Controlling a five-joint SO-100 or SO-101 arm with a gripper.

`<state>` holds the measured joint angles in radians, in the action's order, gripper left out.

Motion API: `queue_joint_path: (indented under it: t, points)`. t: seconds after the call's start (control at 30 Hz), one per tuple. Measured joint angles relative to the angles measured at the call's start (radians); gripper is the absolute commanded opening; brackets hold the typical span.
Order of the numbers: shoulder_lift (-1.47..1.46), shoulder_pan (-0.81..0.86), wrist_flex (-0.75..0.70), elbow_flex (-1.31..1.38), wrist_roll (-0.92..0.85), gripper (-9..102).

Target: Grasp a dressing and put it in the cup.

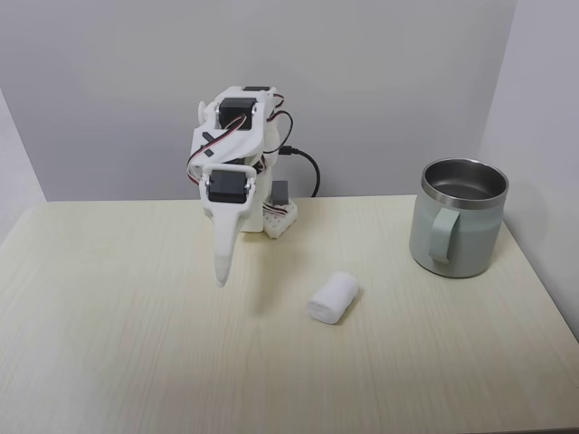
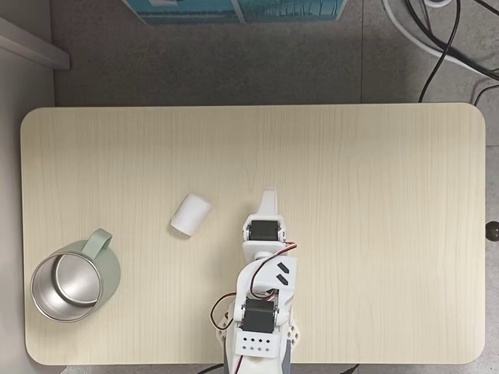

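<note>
Bright, even light; soft shadows; sharp focus.

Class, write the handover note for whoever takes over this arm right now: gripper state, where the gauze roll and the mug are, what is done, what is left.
Gripper: shut, holding nothing, pointing down above the table, clear of both things.
Gauze roll: lying on its side on the table, untouched; in the view from above it sits between gripper and mug.
Mug: upright near the table's edge, nothing seen inside.
Done: nothing yet.
Left: open, reach the roll, grasp it, carry it over the mug, drop it in.
</note>
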<state>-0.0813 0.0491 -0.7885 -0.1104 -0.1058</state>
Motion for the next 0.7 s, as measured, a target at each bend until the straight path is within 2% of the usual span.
queue_joint_path:
  t: [0.17, 0.7]
  points:
    - [0.000, 0.014, -0.012, 0.000, 0.067, 0]
    - [0.000, 0.014, -0.014, 0.000, 0.072, 0]
